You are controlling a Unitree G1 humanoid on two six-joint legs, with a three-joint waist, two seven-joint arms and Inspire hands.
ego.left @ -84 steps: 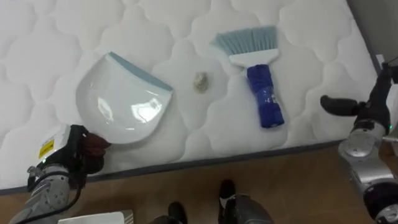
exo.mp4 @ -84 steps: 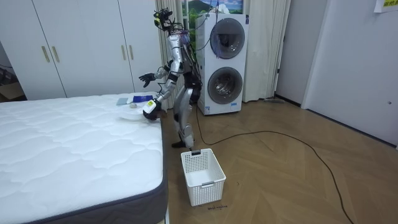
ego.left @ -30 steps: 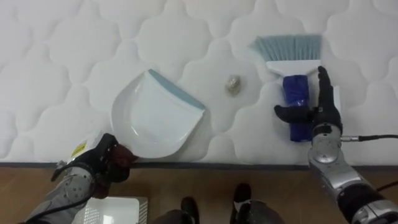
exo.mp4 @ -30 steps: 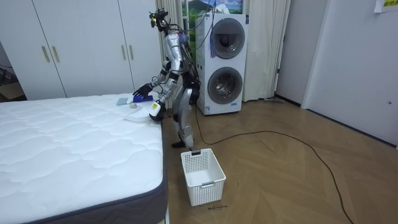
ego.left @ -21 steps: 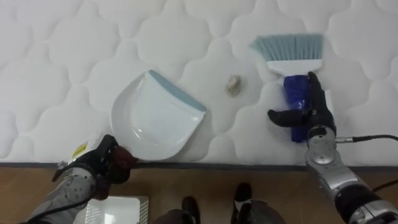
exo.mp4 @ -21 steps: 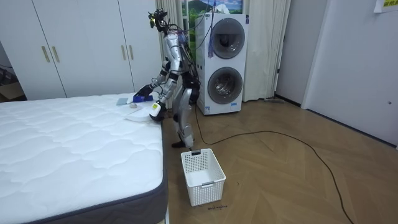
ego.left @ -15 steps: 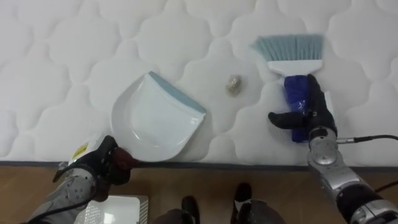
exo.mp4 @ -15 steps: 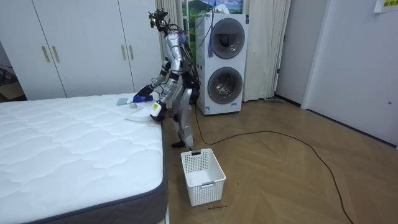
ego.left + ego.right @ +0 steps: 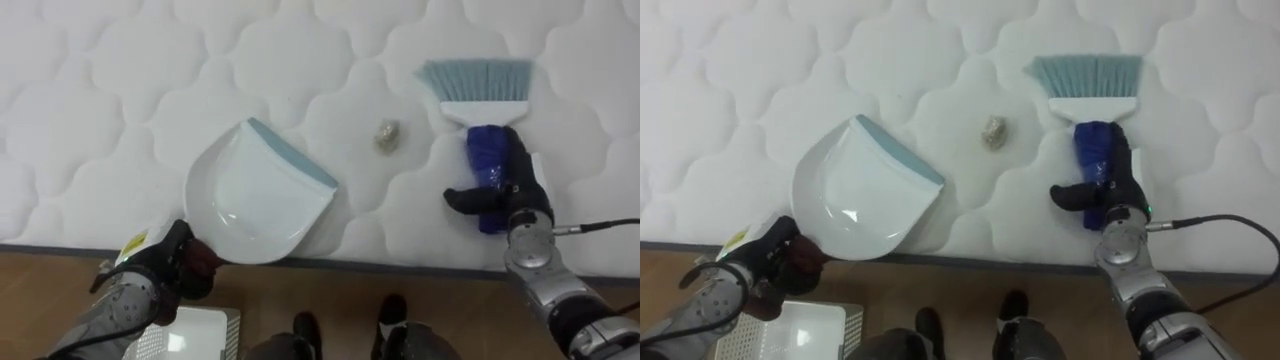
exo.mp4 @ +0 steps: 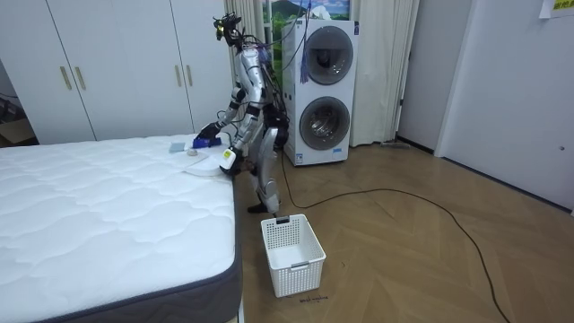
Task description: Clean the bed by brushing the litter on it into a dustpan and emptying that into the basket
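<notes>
At the left, the left hand was curled round the dark handle of the white dustpan, at the near edge of the bed. The pan lay flat on the quilted mattress, its blue-lipped mouth turned up and to the right. Just beyond that mouth, with a strip of bare mattress between them, lay the scrap, a small crumpled grey-brown bit of rubbish. It was touching neither tool.

Right of the scrap lay the brush, with pale bristles pointing away from the robot and a blue handle pointing back toward it. The right hand rested on that handle. Its fingers were laid straight along the blue grip and its thumb stuck out to the left, so it had not yet closed round it. The scrap sat up and to the left of this hand, near the bristles and well clear of the fingers.

The step in hand looked like taking up the brush, with the pan already gripped. Next the right hand would need to wrap the handle firmly and lift. It could then sweep the bristles leftward across the scrap into the pan's mouth while the left hand held the lip down on the soft quilting. A white basket stood on the floor by the robot's feet, probably for the sweepings.
</notes>
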